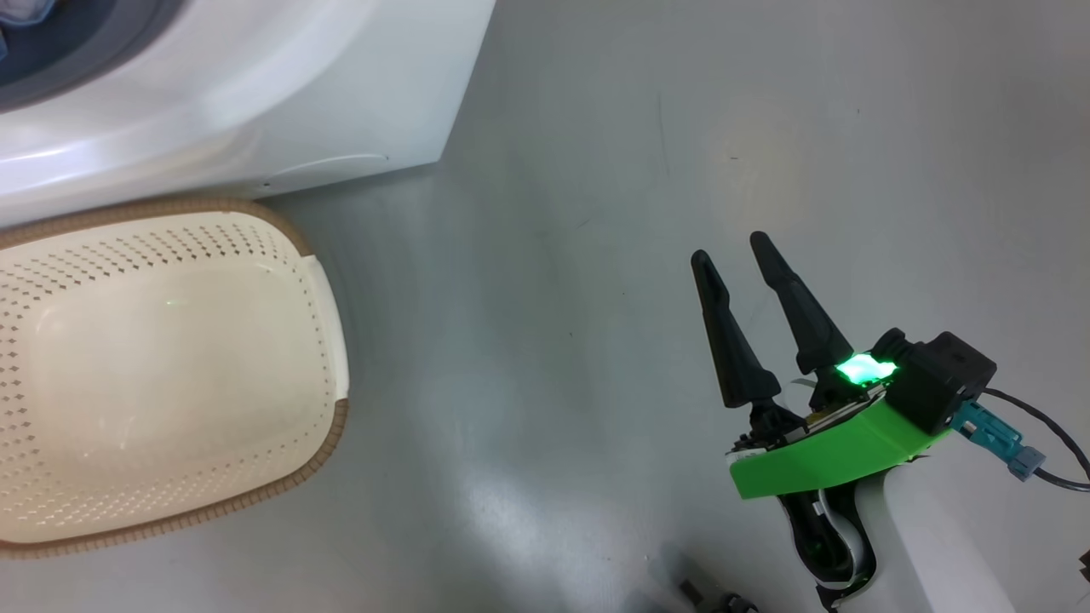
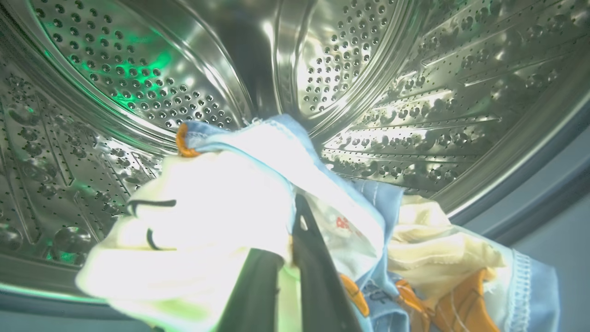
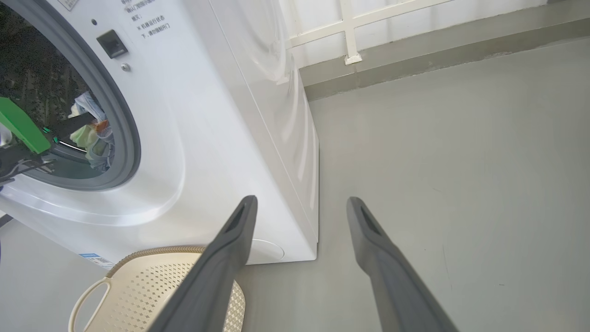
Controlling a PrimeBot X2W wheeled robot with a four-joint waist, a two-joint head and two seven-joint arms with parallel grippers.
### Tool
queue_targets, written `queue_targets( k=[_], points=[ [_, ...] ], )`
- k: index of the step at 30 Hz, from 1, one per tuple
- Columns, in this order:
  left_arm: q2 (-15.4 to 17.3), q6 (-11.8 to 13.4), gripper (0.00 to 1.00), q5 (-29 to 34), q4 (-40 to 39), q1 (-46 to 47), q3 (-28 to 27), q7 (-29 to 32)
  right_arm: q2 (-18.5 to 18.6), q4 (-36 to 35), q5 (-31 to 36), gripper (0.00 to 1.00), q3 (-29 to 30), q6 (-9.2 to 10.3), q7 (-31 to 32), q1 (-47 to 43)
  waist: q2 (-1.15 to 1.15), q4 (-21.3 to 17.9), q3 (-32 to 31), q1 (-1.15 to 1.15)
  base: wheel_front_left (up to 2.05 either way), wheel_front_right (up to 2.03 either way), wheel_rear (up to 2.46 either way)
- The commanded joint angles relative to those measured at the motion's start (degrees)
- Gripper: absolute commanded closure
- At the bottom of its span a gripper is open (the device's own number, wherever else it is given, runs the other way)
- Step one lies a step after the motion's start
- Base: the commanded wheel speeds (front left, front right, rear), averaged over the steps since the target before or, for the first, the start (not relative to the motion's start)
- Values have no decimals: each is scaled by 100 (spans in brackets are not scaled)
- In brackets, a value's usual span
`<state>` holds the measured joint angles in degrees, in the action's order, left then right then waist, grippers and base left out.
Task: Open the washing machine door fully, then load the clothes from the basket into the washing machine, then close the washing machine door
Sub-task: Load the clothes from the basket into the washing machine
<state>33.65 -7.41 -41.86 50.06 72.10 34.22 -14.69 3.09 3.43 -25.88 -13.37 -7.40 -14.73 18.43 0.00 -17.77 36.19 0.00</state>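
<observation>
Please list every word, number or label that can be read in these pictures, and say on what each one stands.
None can be read with certainty.
On the washer front, by the opening: lines of Chinese print, too small to read.
At the washer's lower corner: blue label, too small.
On the clothes: red print, blurred.

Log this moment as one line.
step: loading | left jaws: shut on clothes, inside drum | right jaws: open, empty, above floor | basket: looks empty
</observation>
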Motion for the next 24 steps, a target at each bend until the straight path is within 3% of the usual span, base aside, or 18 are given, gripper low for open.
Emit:
queue_targets(
  k=[1,8,10,11,12,13,14,15,24],
  points=[
    [307,-8,100,-67,-21,228,-43,-30,-21,-139,-66,0,-126,-9,-27,-138,0,4,-8,0,0,0,0],
    [295,-8,100,-414,490,649,671,274,-21,-126,-89,0,-179,-9,-27,-133,0,-17,-20,0,0,0,0],
    [301,-8,91,-504,632,729,799,301,-22,-130,-93,0,-189,-9,-27,-126,0,-34,-21,0,0,0,0],
    [288,-8,82,-570,698,742,861,353,-22,-134,-95,0,-190,-9,-27,-126,0,-41,-20,0,0,0,0],
    [289,-8,65,-609,744,764,928,369,-22,-139,-98,0,-184,-9,-27,-127,0,-44,-17,0,0,0,0],
    [293,-8,35,-649,778,788,981,359,-22,-144,-100,0,-179,-9,-27,-128,0,-48,-18,0,0,0,0],
    [290,-8,11,-710,811,801,1026,356,-22,-147,-102,0,-176,-9,-27,-131,0,-51,-20,0,0,0,0],
    [287,-8,2,-762,832,811,1078,350,-22,-150,-102,0,-168,-9,-27,-136,0,-49,-20,0,0,0,0],
    [242,-8,0,-1208,934,858,1354,126,-22,-161,-75,0,-91,-9,-27,-115,0,35,-29,0,0,0,0]
  ],
)
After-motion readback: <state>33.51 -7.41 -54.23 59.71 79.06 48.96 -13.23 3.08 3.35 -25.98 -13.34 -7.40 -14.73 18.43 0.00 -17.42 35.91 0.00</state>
